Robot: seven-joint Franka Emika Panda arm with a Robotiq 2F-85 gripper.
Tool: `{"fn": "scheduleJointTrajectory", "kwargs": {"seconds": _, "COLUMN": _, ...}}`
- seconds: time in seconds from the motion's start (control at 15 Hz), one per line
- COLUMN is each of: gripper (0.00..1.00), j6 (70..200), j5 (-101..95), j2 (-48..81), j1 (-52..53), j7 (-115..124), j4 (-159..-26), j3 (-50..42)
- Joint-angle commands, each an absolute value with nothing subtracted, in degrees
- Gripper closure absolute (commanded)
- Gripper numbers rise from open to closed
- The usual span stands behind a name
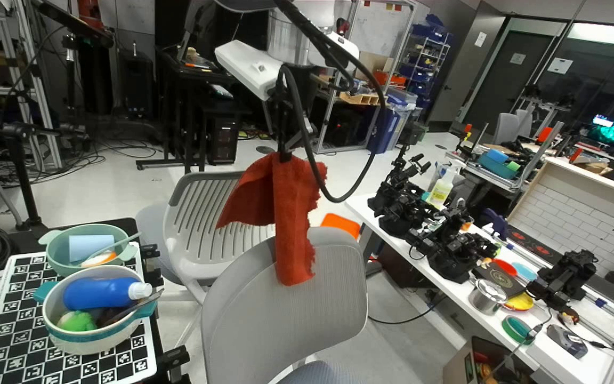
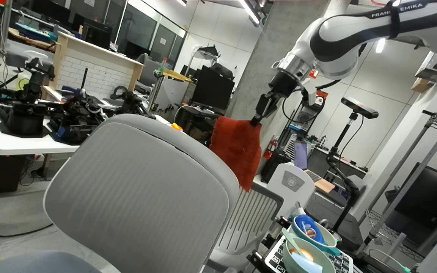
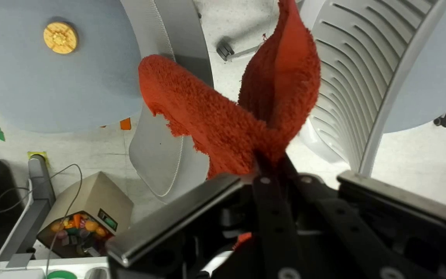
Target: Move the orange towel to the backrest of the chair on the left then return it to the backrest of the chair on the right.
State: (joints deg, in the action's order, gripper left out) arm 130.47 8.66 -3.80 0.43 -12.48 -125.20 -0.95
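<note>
The orange-red towel (image 1: 293,218) hangs from my gripper (image 1: 284,156), which is shut on its upper part. The towel (image 2: 237,148) and gripper (image 2: 255,122) also show in an exterior view. In the wrist view, the towel (image 3: 207,112) spreads in two folds beyond the fingertips (image 3: 271,157). A grey padded chair (image 1: 285,314) stands in front; its backrest (image 2: 139,189) overlaps the towel's lower part, and I cannot tell whether they touch. A light slatted chair (image 1: 200,229) stands beside it, its backrest (image 3: 350,77) apart from the towel in the wrist view.
Two pots (image 1: 94,314) with toys stand on a checkered board (image 1: 14,330) near the slatted chair. A white table (image 1: 445,288) holds several black robot arms. A box of toys (image 3: 87,213) and a round yellow piece (image 3: 60,37) on the padded seat show below. A cable loops beside the gripper.
</note>
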Motion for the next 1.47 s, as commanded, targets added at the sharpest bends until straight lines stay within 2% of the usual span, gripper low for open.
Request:
{"fn": "scheduleJointTrajectory", "kwargs": {"seconds": 0.0, "gripper": 0.98, "j6": 131.96, "j5": 7.86, "j2": -4.08, "j1": 0.12, "j7": -12.48, "j4": -126.13, "j3": -1.09}}
{"fn": "scheduleJointTrajectory", "kwargs": {"seconds": 0.87, "gripper": 0.98, "j6": 134.03, "j5": 7.27, "j2": -1.27, "j1": -0.95, "j7": -11.83, "j4": -125.85, "j3": -1.67}}
{"fn": "scheduleJointTrajectory", "kwargs": {"seconds": 0.93, "gripper": 0.69, "j6": 134.27, "j5": 7.21, "j2": -1.05, "j1": -0.99, "j7": -11.61, "j4": -125.85, "j3": -1.67}}
{"fn": "scheduleJointTrajectory", "kwargs": {"seconds": 1.0, "gripper": 0.68, "j6": 134.53, "j5": 7.13, "j2": -0.84, "j1": -1.04, "j7": -11.38, "j4": -125.81, "j3": -1.66}}
{"fn": "scheduleJointTrajectory", "kwargs": {"seconds": 1.07, "gripper": 0.63, "j6": 134.87, "j5": 7.02, "j2": -0.66, "j1": -1.06, "j7": -11.28, "j4": -125.81, "j3": -1.62}}
{"fn": "scheduleJointTrajectory", "kwargs": {"seconds": 1.4, "gripper": 0.27, "j6": 135.12, "j5": 7.08, "j2": -0.2, "j1": -1.14, "j7": -11.11, "j4": -125.68, "j3": -1.62}}
